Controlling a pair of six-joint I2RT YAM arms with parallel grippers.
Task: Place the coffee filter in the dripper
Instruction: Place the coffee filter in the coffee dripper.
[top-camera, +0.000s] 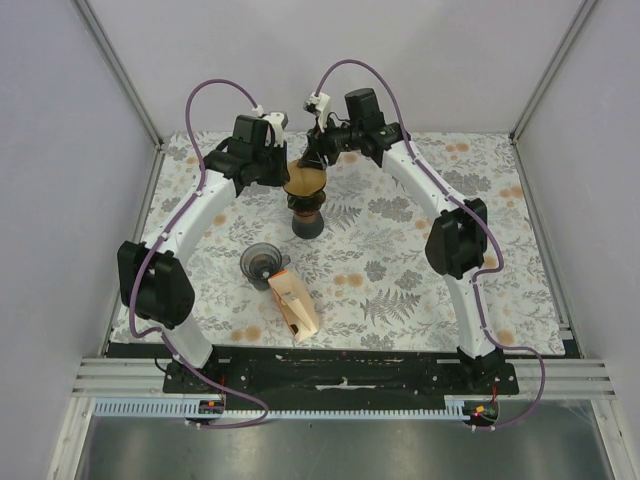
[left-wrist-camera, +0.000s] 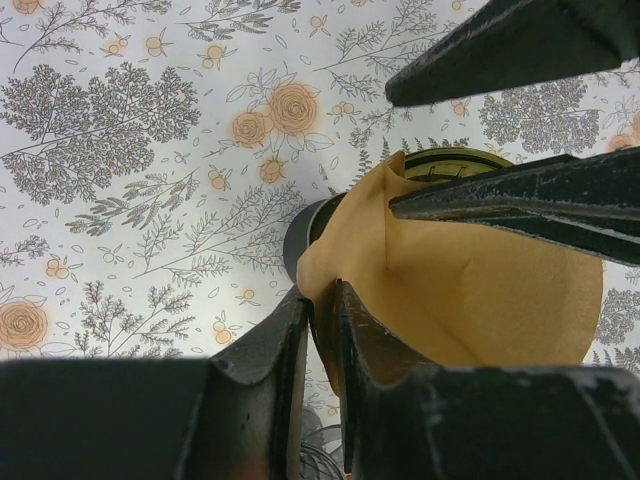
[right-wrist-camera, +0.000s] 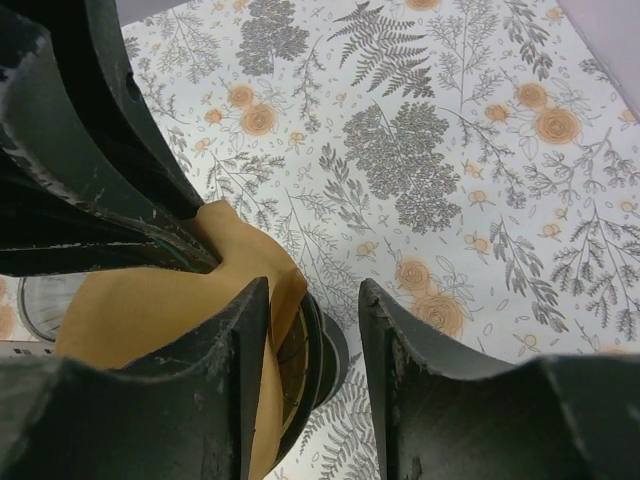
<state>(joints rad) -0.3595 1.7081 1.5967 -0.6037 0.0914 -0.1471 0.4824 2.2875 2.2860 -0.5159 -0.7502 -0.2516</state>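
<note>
The left hand (left-wrist-camera: 322, 300) pinched the brown paper filter (left-wrist-camera: 480, 290) by its rim over the dark round dripper (left-wrist-camera: 303, 238), the right hand (right-wrist-camera: 312, 292) open opposite.

place: robot lab cell | cues: blank enclosure walls (top-camera: 60, 150), aluminium rail (top-camera: 560, 378)

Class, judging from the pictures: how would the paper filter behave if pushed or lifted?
Probably floppy: the coffee filter folds and curls where the jaws of the left gripper pinch its edge. Being thin paper, it likely creases or tears easily. It may shift in the dripper when nudged.
</note>
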